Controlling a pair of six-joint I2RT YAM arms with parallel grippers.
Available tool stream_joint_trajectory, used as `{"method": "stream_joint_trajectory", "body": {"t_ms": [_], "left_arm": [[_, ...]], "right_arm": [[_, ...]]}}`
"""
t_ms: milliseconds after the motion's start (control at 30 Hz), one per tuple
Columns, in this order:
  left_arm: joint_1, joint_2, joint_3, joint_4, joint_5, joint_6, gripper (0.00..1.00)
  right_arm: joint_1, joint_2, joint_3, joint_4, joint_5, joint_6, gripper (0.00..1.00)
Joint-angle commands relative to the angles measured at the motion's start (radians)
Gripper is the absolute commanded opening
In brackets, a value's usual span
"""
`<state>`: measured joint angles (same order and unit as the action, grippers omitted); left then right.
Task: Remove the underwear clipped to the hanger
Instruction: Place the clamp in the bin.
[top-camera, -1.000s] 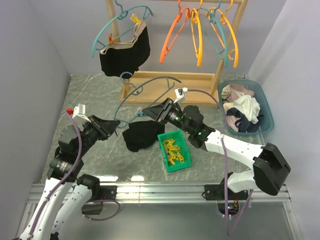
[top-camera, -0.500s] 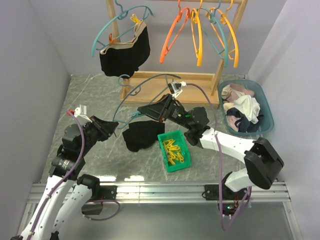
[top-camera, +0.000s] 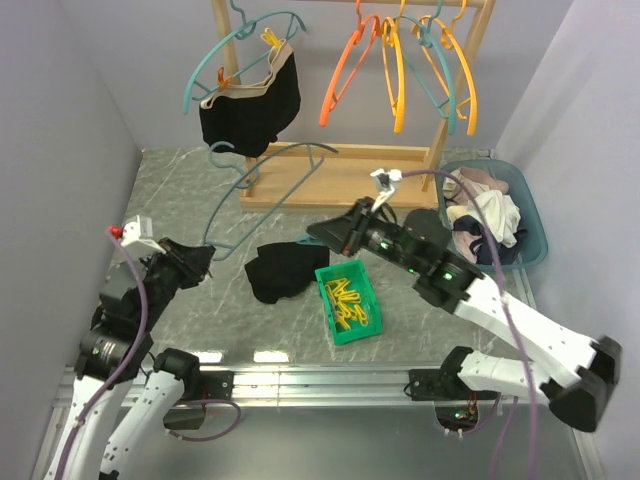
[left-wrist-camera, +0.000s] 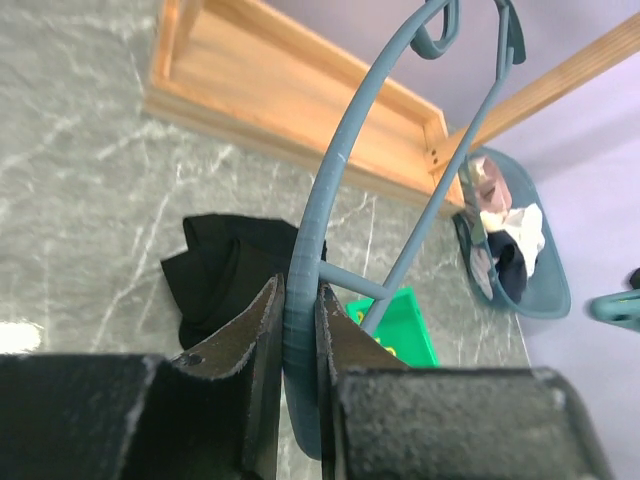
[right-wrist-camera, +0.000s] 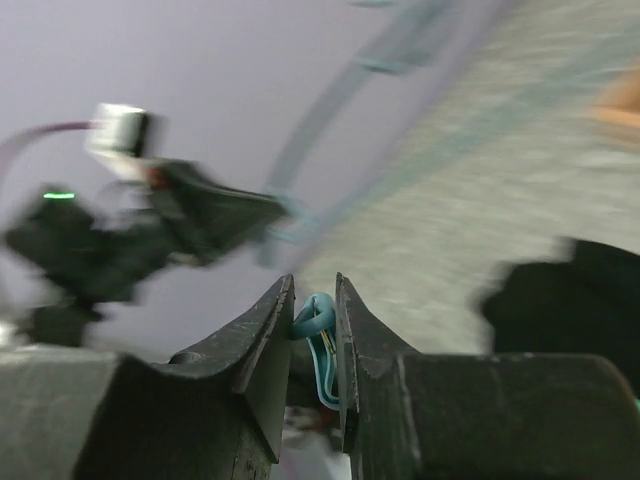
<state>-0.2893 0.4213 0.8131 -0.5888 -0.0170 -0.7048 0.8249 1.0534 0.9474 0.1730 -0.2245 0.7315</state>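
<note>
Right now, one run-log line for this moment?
left gripper: shut on blue hanger | right gripper: shut on teal clip | black underwear: loose on table

Loose underwear (top-camera: 285, 270) on table (top-camera: 180, 190), bin (top-camera: 350, 302) just right, seemingly touching; basket (top-camera: 538, 225) far right, rack (top-camera: 340, 180) behind.

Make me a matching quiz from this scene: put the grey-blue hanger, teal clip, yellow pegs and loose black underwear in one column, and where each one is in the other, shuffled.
Things
1. grey-blue hanger
2. teal clip
3. yellow pegs
4. loose black underwear

Places
A. in the green bin
B. lying on the table
C. between the left jaws
D. between the right jaws

Pairs: 1-C, 2-D, 3-A, 4-B
</note>
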Motion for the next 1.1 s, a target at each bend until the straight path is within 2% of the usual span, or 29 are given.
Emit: {"method": "stream_joint_trajectory", "body": {"t_ms": [0,200,333,533,567,667,767,1000,1067], "left_arm": [[0.004,-0.030,0.038,-0.037,-0.046,0.065,0.01],[0.004,-0.026,0.026,-0.051,-0.008,0.070,0.01],[0.004,-0.026,0.031,-0.057,0.009,0.076,0.01],[0.004,-0.038,0.044,-0.075,0.055,0.097,0.01],[0.004,-0.038,0.049,-0.080,0.058,0.099,0.01],[0.004,-0.038,0.057,-0.089,0.078,0.107,0.01],[0.004,-0.044,0.051,-0.094,0.095,0.108,0.01],[0.004,-0.047,0.061,-0.112,0.150,0.134,0.01],[0.004,-0.036,0.080,-0.126,0.199,0.143,0.01]], "right_arm": [[0.014,-0.076,0.002,-0.444,0.273,-0.225,0.00],[0.037,-0.060,-0.102,-0.570,0.411,-0.236,0.00],[0.063,-0.010,-0.167,-0.561,0.447,-0.225,0.00],[0.137,0.075,-0.130,-0.589,0.508,-0.211,0.01],[0.149,0.079,-0.125,-0.602,0.513,-0.208,0.11],[0.160,0.080,-0.121,-0.622,0.536,-0.198,0.54],[0.161,0.062,-0.121,-0.626,0.553,-0.196,0.72],[0.161,-0.033,-0.067,-0.633,0.683,-0.191,0.76],[0.161,-0.117,-0.071,-0.571,0.666,-0.228,0.81]]}}
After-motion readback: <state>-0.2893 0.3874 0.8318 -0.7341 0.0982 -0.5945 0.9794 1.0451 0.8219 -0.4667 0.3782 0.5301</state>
